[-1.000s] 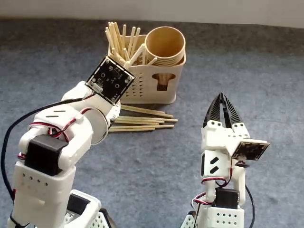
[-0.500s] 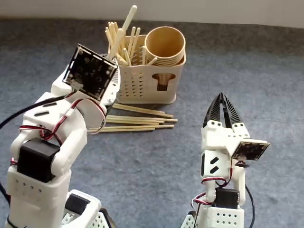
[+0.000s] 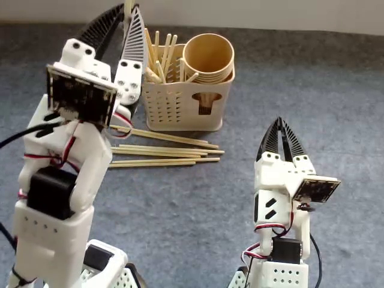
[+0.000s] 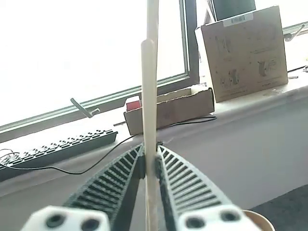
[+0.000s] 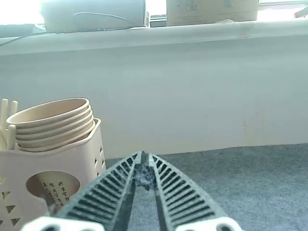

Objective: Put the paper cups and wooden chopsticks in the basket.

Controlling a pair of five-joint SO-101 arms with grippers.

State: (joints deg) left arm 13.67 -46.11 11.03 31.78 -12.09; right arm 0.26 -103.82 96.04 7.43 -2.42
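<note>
The cream basket (image 3: 192, 102) stands at the back centre with a stack of paper cups (image 3: 208, 55) in its right half and several wooden chopsticks (image 3: 161, 54) upright in its left half. More chopsticks (image 3: 165, 153) lie flat on the mat in front of it. My left gripper (image 3: 126, 13) is raised high at the basket's left, shut on two chopsticks (image 4: 150, 110) that stand upright between its fingers. My right gripper (image 3: 280, 124) is shut and empty, well above the mat, right of the basket (image 5: 53, 192).
A grey mat (image 3: 198, 216) covers the table, with free room in front and to the right. A pale wall (image 5: 192, 91) rises behind the table. A cardboard box (image 4: 245, 50) and a keyboard (image 4: 57, 147) rest on a window ledge beyond.
My left arm has swung up from the chopsticks in the basket, lifting two chopsticks high beside the basket's left. The right arm has not moved.
</note>
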